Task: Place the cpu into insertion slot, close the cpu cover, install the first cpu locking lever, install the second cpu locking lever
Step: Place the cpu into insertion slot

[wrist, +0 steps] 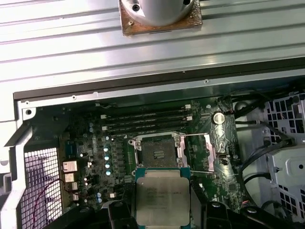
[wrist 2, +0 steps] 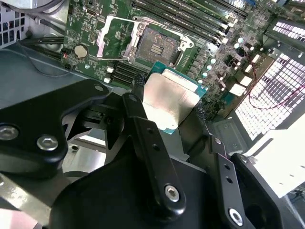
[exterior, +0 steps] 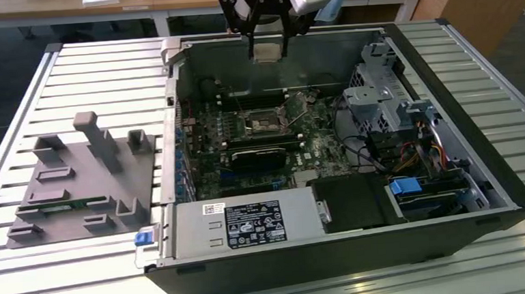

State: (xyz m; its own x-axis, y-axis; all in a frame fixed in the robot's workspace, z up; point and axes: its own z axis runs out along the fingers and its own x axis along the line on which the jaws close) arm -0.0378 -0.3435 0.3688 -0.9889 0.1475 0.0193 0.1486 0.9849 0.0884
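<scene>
The end effector (exterior: 269, 49) grips the cpu (wrist 2: 170, 102), well clear of the insertion slot (wrist 2: 159, 44) (bare pins showing). The cpu cover (wrist 2: 102, 42) lies open

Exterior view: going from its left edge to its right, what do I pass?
A grey plastic fixture → blue tab → insertion slot → metal drive cage → case wall.

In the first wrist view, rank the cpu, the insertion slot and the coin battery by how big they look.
1. cpu, but it sits nearer the camera
2. insertion slot
3. coin battery
</scene>
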